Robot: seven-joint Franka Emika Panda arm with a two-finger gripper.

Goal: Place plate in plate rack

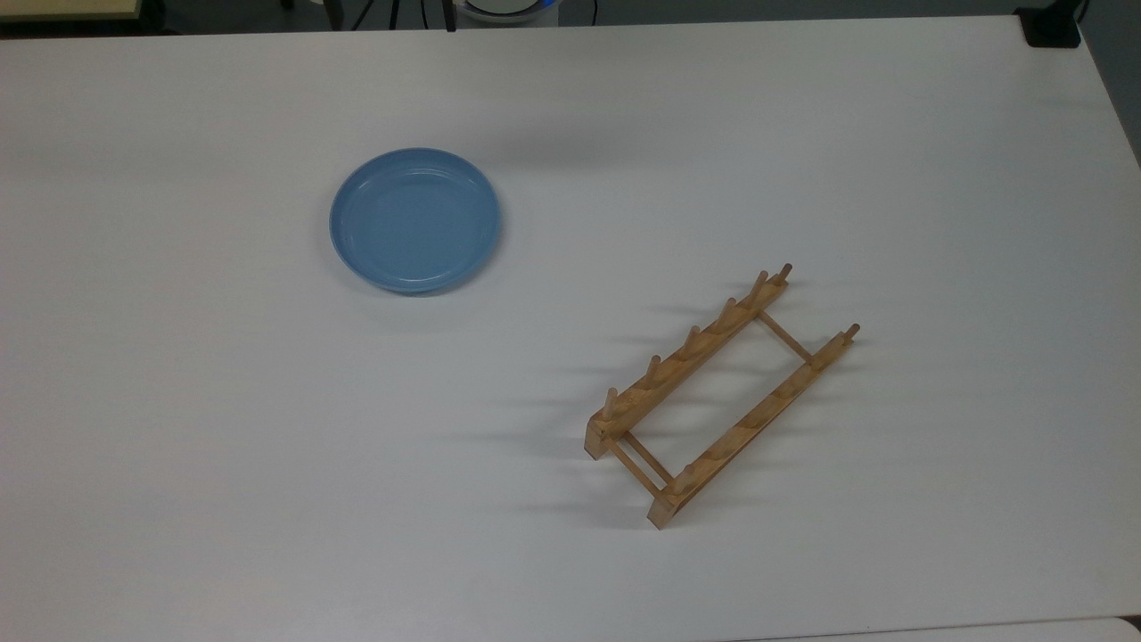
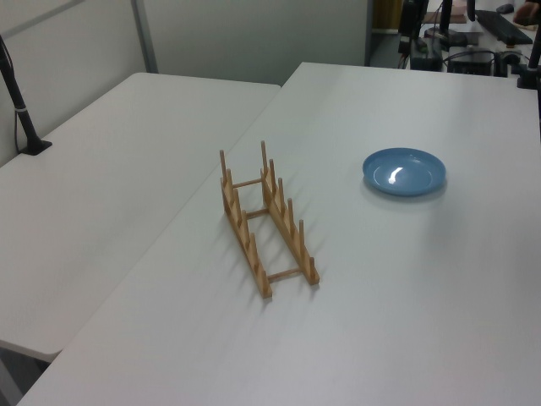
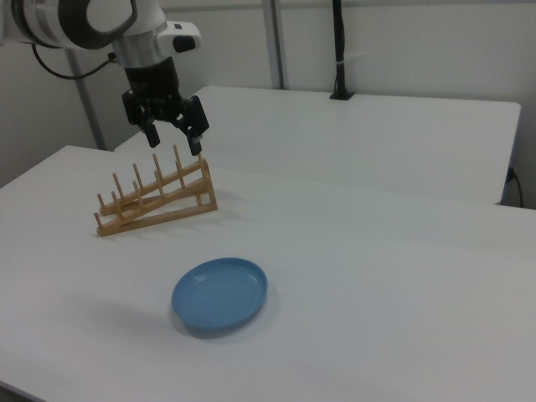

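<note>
The light-blue plate (image 1: pixel 414 220) lies flat on the white table (image 1: pixel 178 464), left of centre in the top view. It also shows as the plate (image 2: pixel 404 172) and plate (image 3: pixel 220 295). The wooden plate rack (image 1: pixel 722 392) stands apart from it with nothing in its slots, seen too as the rack (image 2: pixel 266 224) and rack (image 3: pixel 155 201). My gripper (image 3: pixel 174 141) hangs in the air in the right view, above the rack's taller end. It is open with nothing between its fingers (image 3: pixel 195 134).
A second white table (image 2: pixel 110 169) adjoins this one, with a black post (image 3: pixel 339 50) clamped at its far edge. A black clamp (image 1: pixel 1052 27) sits at the top view's upper right corner. Desks with equipment (image 2: pixel 473 34) stand beyond the table.
</note>
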